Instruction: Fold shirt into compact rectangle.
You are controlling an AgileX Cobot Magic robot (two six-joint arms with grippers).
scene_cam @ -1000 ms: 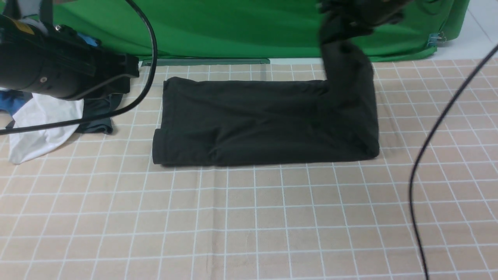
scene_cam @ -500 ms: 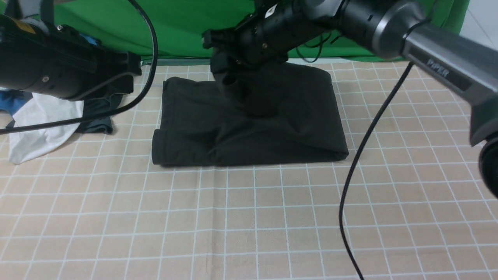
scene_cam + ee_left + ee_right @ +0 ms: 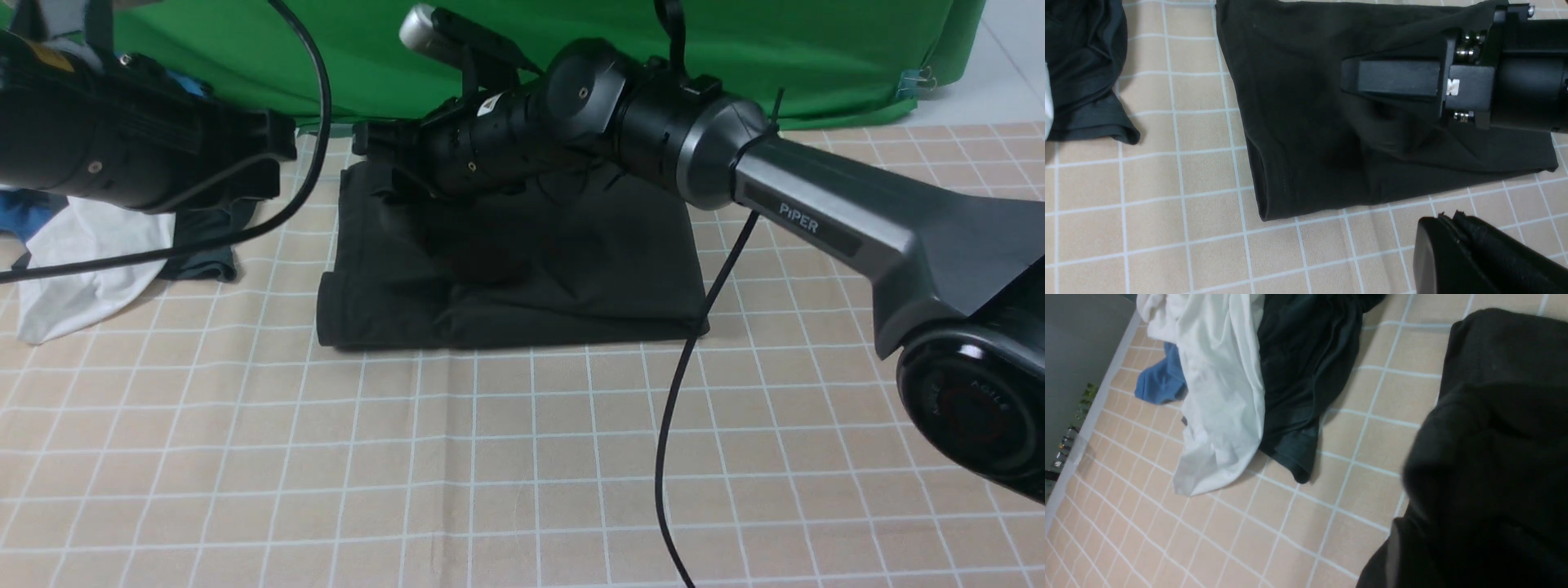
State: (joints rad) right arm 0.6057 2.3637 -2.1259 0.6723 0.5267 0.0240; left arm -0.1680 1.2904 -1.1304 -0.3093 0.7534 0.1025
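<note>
black shirt point(image 3: 571, 278) folded, R hand point(image 3: 1367, 81) — over it

shirt point(image 3: 571, 269): black | tablecloth point(image 3: 522, 457): beige, white grid | backdrop point(image 3: 367, 57): green

Front camera faces forward over the table; both wrist cameras look down close, sharing the shirt point(image 3: 1298, 102) (right's view perhaps half-blocked).

Right arm point(image 3: 816, 216): grey tapered link lettered "PiPER" in white, black cylindrical wrist joints with small screws, silver-tipped camera mount point(image 3: 420, 28) at upper centre. Thin black cable point(image 3: 678, 392) trails at lower centre. Left arm point(image 3: 106, 147), upper left: matte black housing, yellow sticker, looping black cable.
</note>
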